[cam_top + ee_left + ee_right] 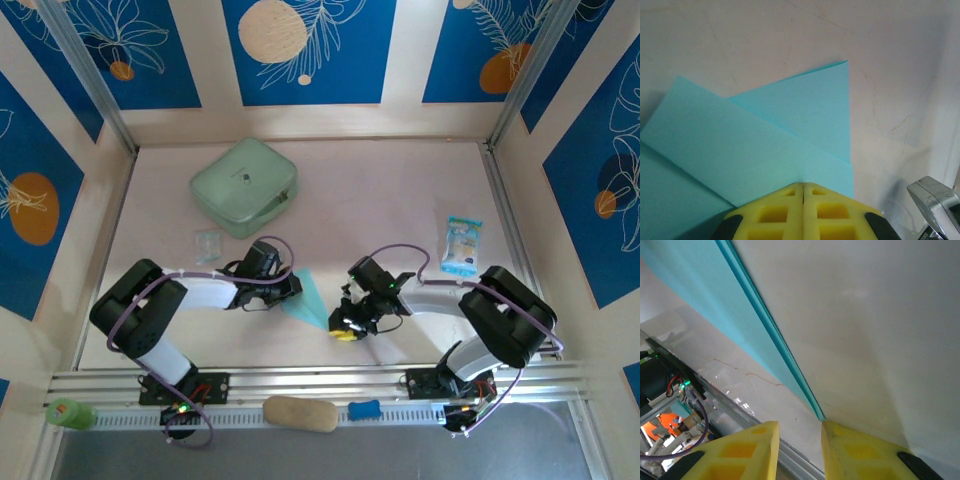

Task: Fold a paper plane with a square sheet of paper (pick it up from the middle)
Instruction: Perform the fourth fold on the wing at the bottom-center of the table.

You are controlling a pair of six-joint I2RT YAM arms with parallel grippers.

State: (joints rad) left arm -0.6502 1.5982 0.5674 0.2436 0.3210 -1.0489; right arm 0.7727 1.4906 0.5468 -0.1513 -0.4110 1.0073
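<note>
Two inward-bent arms (200,290) (440,297), seemingly on plane (308,295)

I see the paper plane (308,295) light cyan; the case (245,186) mint green; the packet (462,246) blue and white, seemingly printed; the counter (400,200) pale pink.

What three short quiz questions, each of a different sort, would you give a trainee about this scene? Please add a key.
1. True or false: the fingers of the left gripper are pressed together.
2. Choose one. On the table, the folded cyan paper lies: A) between the two grippers; B) in the far left corner; C) against the right wall.
3. Fill the gap: in the right wrist view, the yellow fingers of the right gripper stand ____, with the pointed end of the paper near them.

Key: 1 true; 2 A; 3 open (apart).
</note>
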